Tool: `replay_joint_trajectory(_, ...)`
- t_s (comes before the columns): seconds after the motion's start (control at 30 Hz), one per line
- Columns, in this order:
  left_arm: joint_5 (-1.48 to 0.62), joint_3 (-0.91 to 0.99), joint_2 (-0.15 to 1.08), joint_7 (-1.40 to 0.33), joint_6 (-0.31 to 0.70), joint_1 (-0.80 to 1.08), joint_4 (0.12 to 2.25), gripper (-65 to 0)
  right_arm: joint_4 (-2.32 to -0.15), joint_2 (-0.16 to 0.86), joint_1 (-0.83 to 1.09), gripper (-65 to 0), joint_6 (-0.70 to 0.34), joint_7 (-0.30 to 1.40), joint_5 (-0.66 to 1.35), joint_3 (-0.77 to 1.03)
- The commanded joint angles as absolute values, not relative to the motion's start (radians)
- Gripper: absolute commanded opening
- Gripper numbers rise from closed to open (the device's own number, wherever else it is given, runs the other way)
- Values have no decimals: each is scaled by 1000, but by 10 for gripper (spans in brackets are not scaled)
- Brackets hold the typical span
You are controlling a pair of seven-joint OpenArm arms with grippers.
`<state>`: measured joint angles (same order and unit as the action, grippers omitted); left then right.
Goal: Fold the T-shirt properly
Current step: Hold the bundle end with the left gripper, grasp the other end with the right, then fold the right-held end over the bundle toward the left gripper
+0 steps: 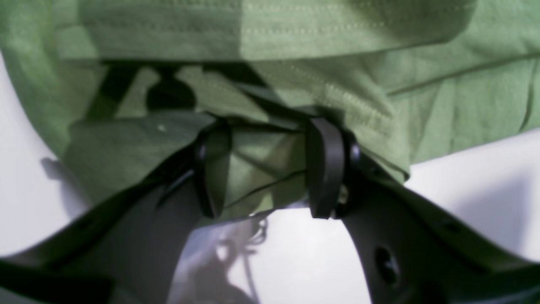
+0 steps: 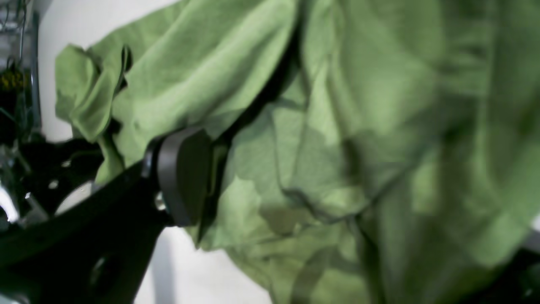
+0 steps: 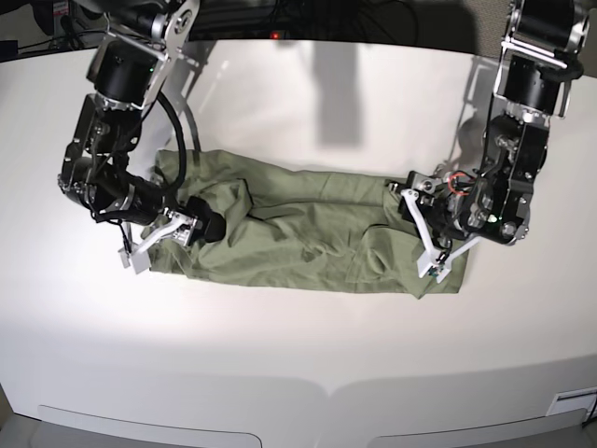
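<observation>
The sage-green T-shirt [image 3: 298, 238] lies wrinkled and spread sideways across the white table. In the base view my left gripper [image 3: 427, 235] is at the shirt's right end. In the left wrist view [image 1: 268, 169] its jaws stand apart with a bunched fold of the T-shirt's [image 1: 261, 169] hemmed edge between them. My right gripper [image 3: 201, 227] is at the shirt's left end. In the right wrist view one black finger [image 2: 181, 177] presses against the T-shirt [image 2: 295, 147]. Cloth hides the other finger, and the visible one stands far from the centre line.
The white table [image 3: 298, 364] surrounds the shirt, with its rounded front edge near the bottom of the base view. Cables and dark equipment [image 3: 280, 14] sit beyond the back edge. The two arm columns rise at the back left and back right.
</observation>
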<state>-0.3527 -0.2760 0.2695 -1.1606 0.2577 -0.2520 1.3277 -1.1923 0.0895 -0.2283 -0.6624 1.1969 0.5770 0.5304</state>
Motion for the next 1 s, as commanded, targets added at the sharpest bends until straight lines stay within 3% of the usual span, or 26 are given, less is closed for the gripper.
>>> replay_joint_trajectory(0.0, -342, -276, 281, -1214, 246, -252, 1326, -355, -1200, 100, -232, -171, -659, 1247, 577, 530)
replay_joint_trajectory(0.17, -342, -276, 281, -1205, 246, -252, 1326, -355, -1200, 115, -232, -171, -659, 1292, 687, 530)
replay_joint_trajectory(0.37, -342, -276, 281, -1196, 246, -252, 1326, -355, -1200, 116, -239, -171, -666, 1291, 685, 530)
replay_joint_trajectory(0.57, -342, -276, 281, -1193, 246, -266, 1326, -355, -1200, 116, -254, -289, -667, 1293, 685, 530)
replay_joint_trajectory(0.83, -343, -276, 281, -1205, 246, -288, 1326, -355, -1200, 116, -302, -303, -667, 1304, 684, 530)
replay_joint_trajectory(0.9, -342, -276, 281, -1205, 246, -288, 1326, -355, -1200, 116, -310, -409, -667, 1308, 684, 530)
replay_joint_trajectory(0.97, -344, -276, 281, -1204, 245, -289, 1326, -355, -1200, 116, -316, -559, -667, 1307, 685, 530)
